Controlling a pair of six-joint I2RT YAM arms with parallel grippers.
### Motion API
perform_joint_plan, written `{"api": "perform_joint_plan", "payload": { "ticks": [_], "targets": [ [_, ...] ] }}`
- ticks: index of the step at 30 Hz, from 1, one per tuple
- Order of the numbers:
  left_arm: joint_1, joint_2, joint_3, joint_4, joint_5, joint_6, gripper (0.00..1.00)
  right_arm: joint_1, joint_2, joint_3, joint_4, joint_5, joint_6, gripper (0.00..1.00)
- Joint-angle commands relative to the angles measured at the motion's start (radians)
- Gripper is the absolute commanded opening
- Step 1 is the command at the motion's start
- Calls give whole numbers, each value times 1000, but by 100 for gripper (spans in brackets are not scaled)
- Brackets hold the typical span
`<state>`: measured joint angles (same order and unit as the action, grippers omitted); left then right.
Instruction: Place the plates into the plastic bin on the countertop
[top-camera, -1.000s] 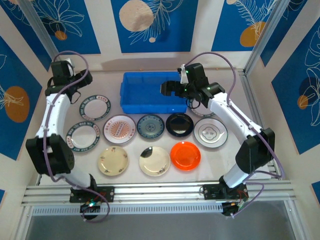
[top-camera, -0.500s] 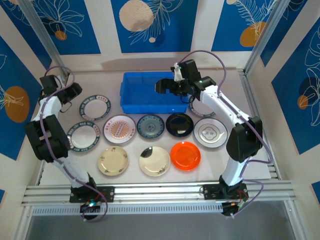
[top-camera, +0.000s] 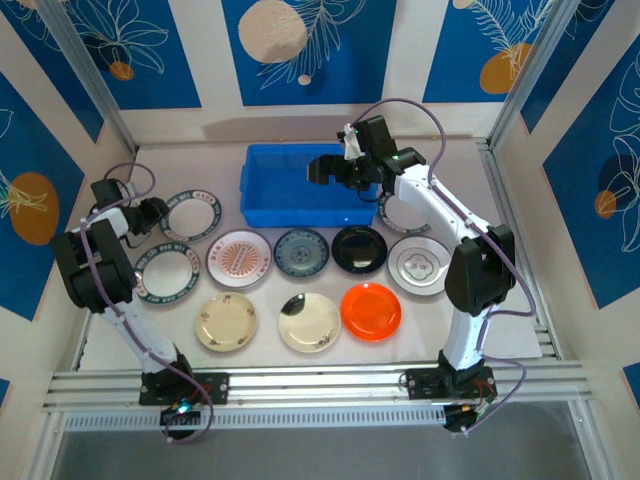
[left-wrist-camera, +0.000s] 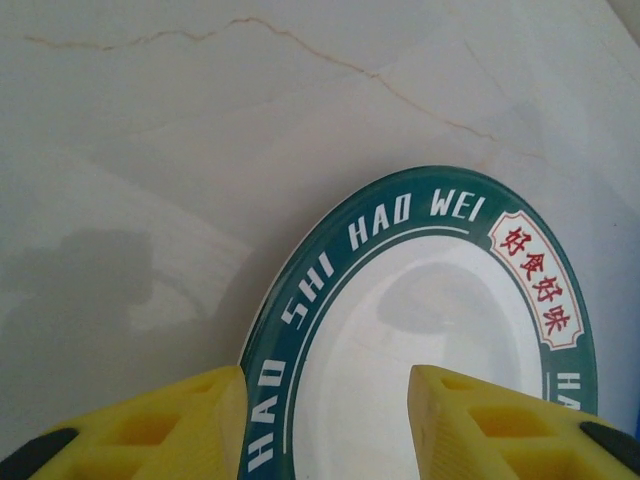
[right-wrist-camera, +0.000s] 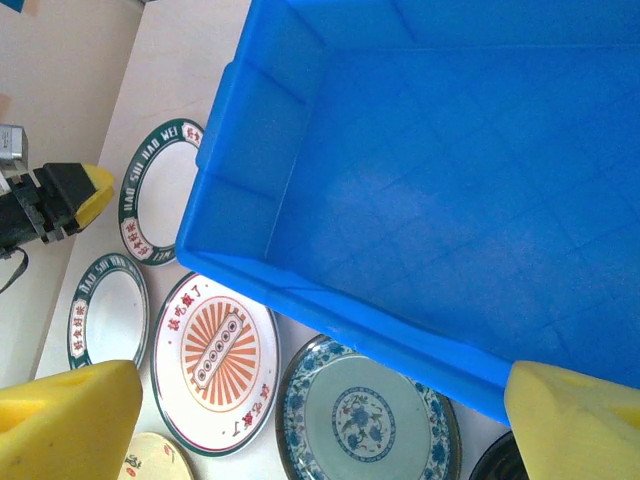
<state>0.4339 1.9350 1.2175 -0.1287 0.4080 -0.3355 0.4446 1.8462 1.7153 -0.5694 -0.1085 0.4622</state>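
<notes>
Several plates lie on the pale countertop (top-camera: 500, 330) in front of the empty blue plastic bin (top-camera: 290, 188). Among them are an orange plate (top-camera: 371, 310), a black plate (top-camera: 360, 249) and a teal patterned plate (right-wrist-camera: 365, 410). My left gripper (top-camera: 150, 212) sits low at the left edge of a white plate with a green rim (left-wrist-camera: 440, 300). Its yellow fingers (left-wrist-camera: 150, 425) are open and straddle that rim, one outside it and one over the plate's white middle. My right gripper (top-camera: 325, 172) hovers open over the bin (right-wrist-camera: 450, 170) with nothing between its fingers.
A second green-rimmed plate (top-camera: 167, 272) and a plate with an orange sunburst lie close to the left arm. Two cream plates (top-camera: 226, 321) sit in the front row. A white plate (top-camera: 421, 265) and another plate (top-camera: 400, 212) lie under the right arm. Patterned walls close three sides.
The left arm swung from the back left corner down to the green-rimmed plate, and its fingers have narrowed. The right gripper drifted left over the bin.
</notes>
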Motion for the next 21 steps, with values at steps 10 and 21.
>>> {"api": "perform_joint_plan", "payload": {
  "ticks": [10,21],
  "targets": [
    [23,49,6,6,-8,-5,46,-4,27,38,-37,-31,-12,94],
    [20,99,26,17,46,-45,38,-6,33,40,-40,-35,-13,94]
  ]
}}
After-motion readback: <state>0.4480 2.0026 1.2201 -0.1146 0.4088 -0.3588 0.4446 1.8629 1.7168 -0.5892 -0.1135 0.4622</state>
